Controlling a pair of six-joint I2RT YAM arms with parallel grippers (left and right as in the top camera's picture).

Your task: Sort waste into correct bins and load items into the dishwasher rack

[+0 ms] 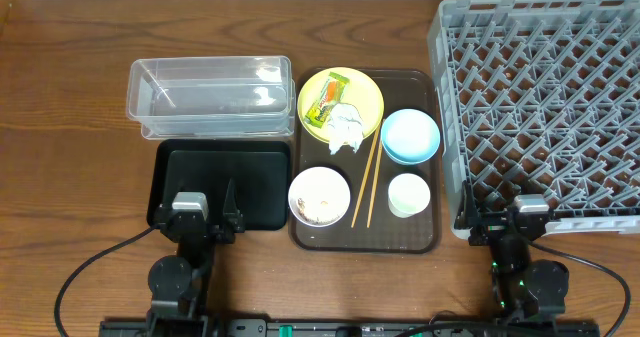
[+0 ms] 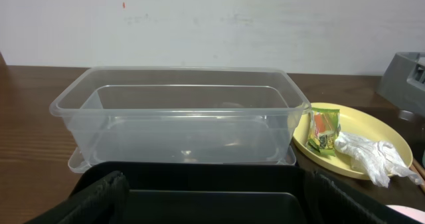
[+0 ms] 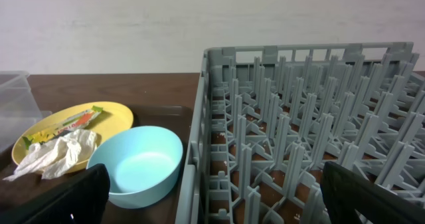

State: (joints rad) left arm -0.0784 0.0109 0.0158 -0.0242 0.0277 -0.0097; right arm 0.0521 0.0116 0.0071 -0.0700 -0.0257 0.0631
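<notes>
The yellow plate (image 1: 362, 95) holds the snack wrapper (image 1: 328, 99) and the crumpled white tissue (image 1: 347, 127). The light blue bowl (image 1: 410, 135), the small white cup (image 1: 408, 194), the chopsticks (image 1: 366, 182) and the white bowl (image 1: 319, 193) with rice-like scraps (image 1: 320, 210) sit beside it. The clear tub (image 1: 210, 97) stands behind the black tray (image 1: 220, 177). The grey rack (image 1: 545, 107) is at the right. My left gripper (image 1: 202, 202) is open and empty over the black tray's front edge (image 2: 199, 172). My right gripper (image 1: 528, 215) is open and empty at the rack's front edge (image 3: 219, 151).
The dishes all sit on a brown serving tray (image 1: 425, 239) between the bins and the rack. The rack's upright pegs (image 3: 299, 137) stand close in front of my right gripper. Bare wooden table (image 1: 70, 157) lies to the left and at the back.
</notes>
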